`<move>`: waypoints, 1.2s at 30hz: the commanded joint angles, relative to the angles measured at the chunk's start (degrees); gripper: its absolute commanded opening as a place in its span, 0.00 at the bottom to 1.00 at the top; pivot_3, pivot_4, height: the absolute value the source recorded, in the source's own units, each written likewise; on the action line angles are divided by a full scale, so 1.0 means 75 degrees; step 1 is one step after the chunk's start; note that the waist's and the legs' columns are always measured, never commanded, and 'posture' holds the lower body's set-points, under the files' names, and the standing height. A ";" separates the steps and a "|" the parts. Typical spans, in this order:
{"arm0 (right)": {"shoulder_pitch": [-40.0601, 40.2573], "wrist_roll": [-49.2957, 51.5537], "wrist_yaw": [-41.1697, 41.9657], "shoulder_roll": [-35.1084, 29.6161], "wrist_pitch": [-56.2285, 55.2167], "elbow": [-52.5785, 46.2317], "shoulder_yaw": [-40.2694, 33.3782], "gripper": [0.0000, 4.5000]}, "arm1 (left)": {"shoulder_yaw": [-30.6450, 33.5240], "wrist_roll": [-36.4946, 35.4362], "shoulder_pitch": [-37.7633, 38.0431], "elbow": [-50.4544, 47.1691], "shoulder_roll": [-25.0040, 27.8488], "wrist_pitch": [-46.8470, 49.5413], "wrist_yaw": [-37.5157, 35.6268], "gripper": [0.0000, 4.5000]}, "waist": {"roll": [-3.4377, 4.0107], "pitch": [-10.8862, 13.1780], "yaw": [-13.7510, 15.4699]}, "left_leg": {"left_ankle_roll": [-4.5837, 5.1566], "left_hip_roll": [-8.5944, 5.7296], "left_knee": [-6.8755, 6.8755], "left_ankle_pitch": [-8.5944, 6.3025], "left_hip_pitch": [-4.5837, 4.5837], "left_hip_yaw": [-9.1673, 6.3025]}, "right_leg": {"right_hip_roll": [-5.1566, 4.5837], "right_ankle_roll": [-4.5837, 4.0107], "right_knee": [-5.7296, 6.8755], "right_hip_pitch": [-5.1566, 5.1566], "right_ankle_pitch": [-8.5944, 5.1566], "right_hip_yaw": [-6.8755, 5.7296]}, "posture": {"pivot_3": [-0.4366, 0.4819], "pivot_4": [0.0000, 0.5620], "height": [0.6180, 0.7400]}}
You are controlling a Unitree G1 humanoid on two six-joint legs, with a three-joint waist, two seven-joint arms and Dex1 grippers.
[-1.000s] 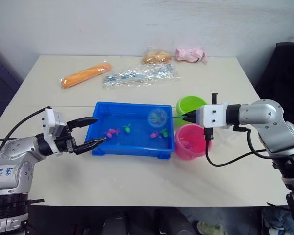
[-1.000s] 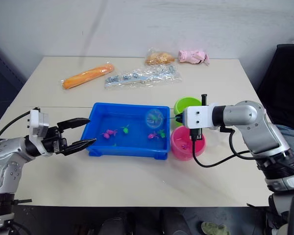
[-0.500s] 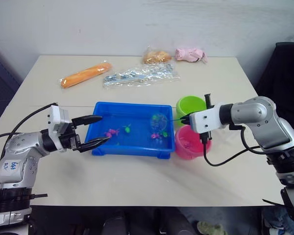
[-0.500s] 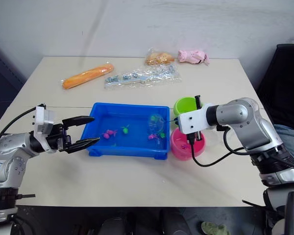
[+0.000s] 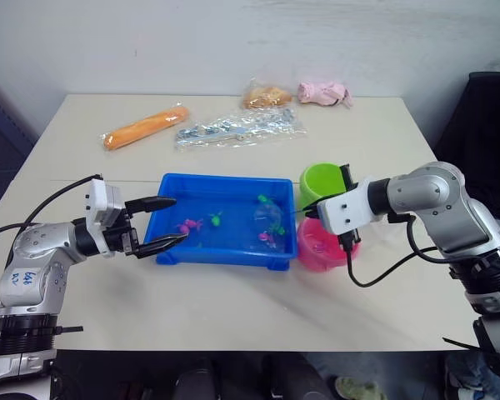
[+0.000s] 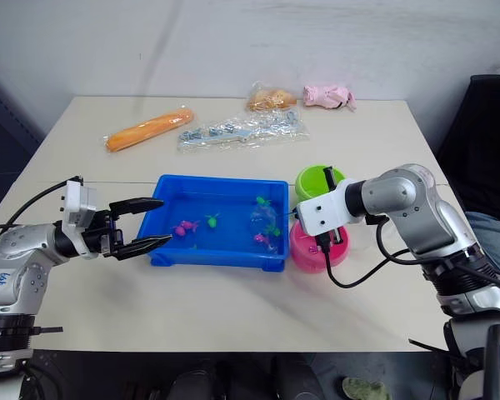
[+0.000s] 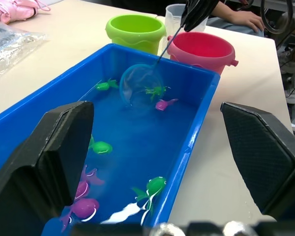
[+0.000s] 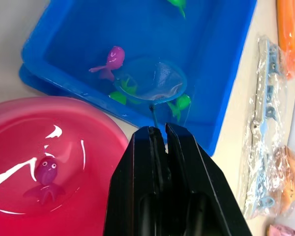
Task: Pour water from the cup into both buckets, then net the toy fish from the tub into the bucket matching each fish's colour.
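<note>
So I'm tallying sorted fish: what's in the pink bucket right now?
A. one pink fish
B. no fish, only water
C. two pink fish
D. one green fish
A: the right wrist view shows a single pink fish lying in the water inside the pink bucket, and no other fish with it.

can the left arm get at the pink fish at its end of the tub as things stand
Probably yes. The left end effector hovers open with its fingertips over the left end of the tub, and the pink fish lies close inside with nothing over it. The net works the far end.
</note>
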 commanded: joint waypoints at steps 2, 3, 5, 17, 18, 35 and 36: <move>-0.0094 0.0305 0.0440 -0.0018 -0.0040 -0.0445 0.0041 0.00 | 0.0098 -0.0023 -0.0120 -0.0092 0.0084 -0.0161 -0.0045 0.99 | 0.0000 0.0000 -0.0001 | 0.0000 0.0000 0.0000 0.0000 0.0000 0.0000 | 0.0000 0.0000 0.0000 0.0000 0.0000 0.0000 | 0.48 0.27 1.00; -0.0084 0.0338 0.0496 -0.0018 -0.0010 -0.0485 0.0053 0.00 | 0.0100 -0.0023 -0.0122 -0.0082 0.0082 -0.0173 -0.0043 0.99 | 0.0000 0.0000 -0.0001 | 0.0000 0.0000 0.0000 0.0000 0.0000 0.0000 | 0.0000 0.0000 0.0000 0.0000 0.0000 0.0000 | 0.48 0.27 1.00; -0.0071 0.0448 0.0633 -0.0008 0.0071 -0.0514 0.0077 0.00 | 0.0110 -0.0025 -0.0103 -0.0079 0.0074 -0.0202 -0.0035 0.99 | 0.0000 0.0000 0.0002 | 0.0000 0.0000 0.0001 0.0000 0.0000 0.0000 | -0.0001 0.0000 0.0001 0.0000 0.0000 0.0000 | 0.48 0.27 1.00; -0.0123 0.1295 0.1345 -0.0123 0.1152 -0.0592 -0.0149 0.00 | 0.0166 -0.0058 -0.0042 -0.0080 0.0076 -0.0295 -0.0017 0.99 | 0.0000 0.0000 0.0012 | 0.0000 0.0000 0.0002 0.0000 0.0000 -0.0001 | -0.0002 0.0000 0.0002 0.0000 0.0000 -0.0001 | 0.48 0.27 1.00; -0.0135 0.1381 0.1389 -0.0116 0.1272 -0.0569 -0.0174 0.00 | 0.0164 -0.0054 -0.0050 -0.0067 0.0076 -0.0302 -0.0019 0.99 | 0.0000 0.0000 0.0013 | 0.0000 0.0000 0.0002 0.0000 0.0001 -0.0001 | -0.0002 0.0000 0.0002 0.0000 0.0000 -0.0002 | 0.48 0.27 1.00; -0.0578 0.2617 0.1530 -0.0004 0.2954 0.0500 -0.1044 0.00 | 0.0138 -0.0087 0.0001 -0.0130 -0.0004 -0.0357 0.0019 0.99 | 0.0000 0.0000 0.0011 | 0.0001 0.0000 0.0000 -0.0001 0.0000 -0.0001 | -0.0002 0.0000 0.0001 0.0000 0.0000 -0.0003 | 0.48 0.27 1.00; -0.0541 0.2729 0.1511 -0.0002 0.3119 0.0480 -0.1113 0.00 | 0.0141 -0.0108 -0.0006 -0.0146 0.0000 -0.0340 0.0009 0.99 | 0.0000 0.0000 0.0009 | 0.0001 0.0000 0.0000 -0.0001 0.0000 -0.0001 | -0.0002 0.0000 0.0001 0.0000 0.0000 -0.0003 | 0.48 0.27 1.00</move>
